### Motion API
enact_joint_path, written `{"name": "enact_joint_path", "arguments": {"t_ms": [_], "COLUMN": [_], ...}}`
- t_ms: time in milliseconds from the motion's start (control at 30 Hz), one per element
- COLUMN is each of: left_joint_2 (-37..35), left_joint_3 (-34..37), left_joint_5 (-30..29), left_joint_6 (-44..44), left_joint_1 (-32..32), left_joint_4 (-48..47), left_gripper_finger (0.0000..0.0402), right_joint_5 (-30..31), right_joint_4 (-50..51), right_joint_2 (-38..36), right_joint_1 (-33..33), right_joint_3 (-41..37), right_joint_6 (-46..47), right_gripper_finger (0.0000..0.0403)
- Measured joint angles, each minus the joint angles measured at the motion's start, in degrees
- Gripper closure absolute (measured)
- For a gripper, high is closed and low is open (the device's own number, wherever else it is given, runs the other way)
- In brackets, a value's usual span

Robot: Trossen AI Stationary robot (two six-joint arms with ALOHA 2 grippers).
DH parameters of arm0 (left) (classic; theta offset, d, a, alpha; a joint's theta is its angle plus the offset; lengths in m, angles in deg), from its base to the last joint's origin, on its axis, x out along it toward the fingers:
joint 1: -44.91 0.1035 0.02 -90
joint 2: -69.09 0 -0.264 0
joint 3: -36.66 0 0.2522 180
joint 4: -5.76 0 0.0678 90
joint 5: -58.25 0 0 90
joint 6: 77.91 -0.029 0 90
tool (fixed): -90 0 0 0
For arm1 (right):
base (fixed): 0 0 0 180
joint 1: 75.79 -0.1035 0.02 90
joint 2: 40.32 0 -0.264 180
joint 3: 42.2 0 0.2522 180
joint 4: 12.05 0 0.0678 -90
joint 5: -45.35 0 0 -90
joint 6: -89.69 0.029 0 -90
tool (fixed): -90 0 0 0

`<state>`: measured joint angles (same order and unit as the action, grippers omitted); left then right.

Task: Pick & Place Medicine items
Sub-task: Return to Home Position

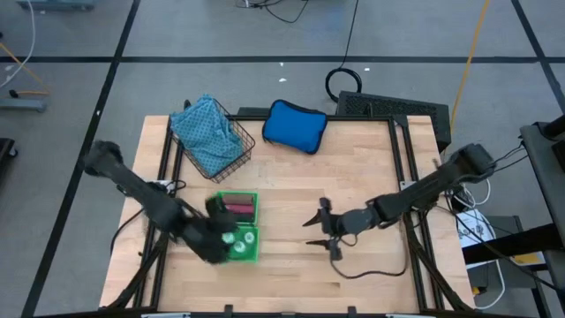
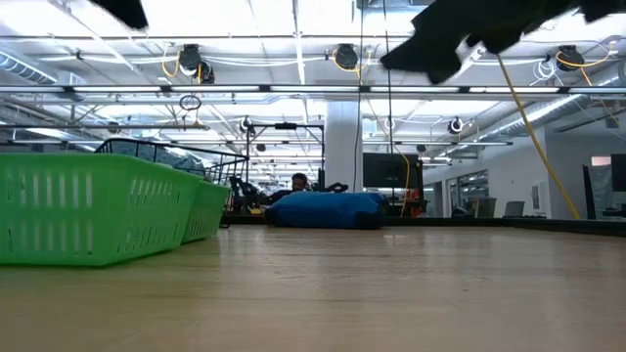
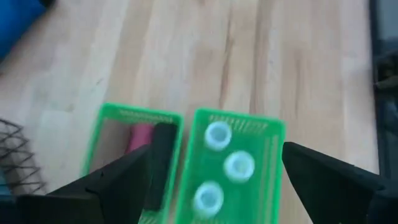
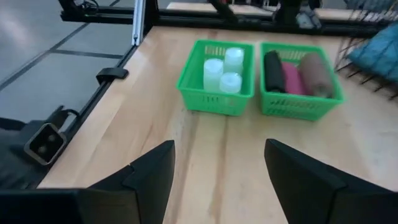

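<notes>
Three white bottles [image 4: 222, 70] stand upright and bunched together in one green basket [image 4: 214, 102], caps up. Black piece [image 4: 273, 70], pink piece [image 4: 291, 79] and brown piece [image 4: 315, 73] lie side by side, touching, in the second green basket [image 4: 298, 107] right beside it. All are rounded oblongs, the brown one the fattest. The baskets touch or nearly touch; in the high view the bottle basket is the one nearer the table's front edge.

Left gripper [image 3: 216, 154] hangs above the bottle basket with its fingers spread wide and nothing between them. That arm stretches in low from the table's left edge. Right gripper [image 4: 219, 142] sits mid-table, well apart from the baskets and pointed toward them, fingers also apart and holding nothing. Its arm reaches in from the right edge.

The table [image 1: 371, 168] is light wood with a dark frame. A wire basket [image 1: 231, 155] holding a light-blue cloth [image 1: 205, 132] and a blue pouch [image 1: 295, 125] sit at the far side. The floor is grey with dark tape lines. The low view shows an open hall with ceiling lights and a white pillar.
</notes>
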<state>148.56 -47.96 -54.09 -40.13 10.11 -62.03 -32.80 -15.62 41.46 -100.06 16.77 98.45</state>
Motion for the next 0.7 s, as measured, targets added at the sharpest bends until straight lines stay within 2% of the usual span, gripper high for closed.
{"name": "enact_joint_path", "arguments": {"t_ms": [100,200,300,433,533,600,700], "left_joint_2": [-8.31,-16.51,-23.31,-30.21,-34.57,-37.48,-41.9], "left_joint_3": [-0.07,-0.07,-0.13,0.0,3.8,9.33,20.38], "left_joint_5": [2.79,1.38,-5.66,-18.72,-24.76,-23.0,-13.03], "left_joint_6": [-2.04,-5.12,-13.85,-19.13,-23.76,-29.39,-38.63], "left_joint_1": [1.36,2.09,1.81,1.39,1.48,1.91,4.64], "left_joint_4": [0.04,0.37,0.54,1.86,7.63,16.1,32.42], "left_gripper_finger": [0.0039,0.0039,0.0039,0.0039,0.0039,0.0037,0.0038], "right_joint_5": [-0.01,0.01,-0.05,0.03,0.22,1.93,4.51], "right_joint_4": [8.94,16.16,21.79,29.48,37.23,40.71,40.36], "right_joint_2": [-8.91,-18.47,-27.58,-38.66,-46.99,-51.83,-57.68], "right_joint_1": [-0.25,-0.59,-0.64,-0.57,-0.57,-0.59,-0.55], "right_joint_3": [0.0,0.0,0.0,0.0,0.0,-0.01,-1.27], "right_joint_6": [-1.47,-2.53,-3.63,-6.12,-7.95,-6.47,-4.61], "right_gripper_finger": [0.0167,0.0166,0.0165,0.0167,0.0166,0.0165,0.0165]}}
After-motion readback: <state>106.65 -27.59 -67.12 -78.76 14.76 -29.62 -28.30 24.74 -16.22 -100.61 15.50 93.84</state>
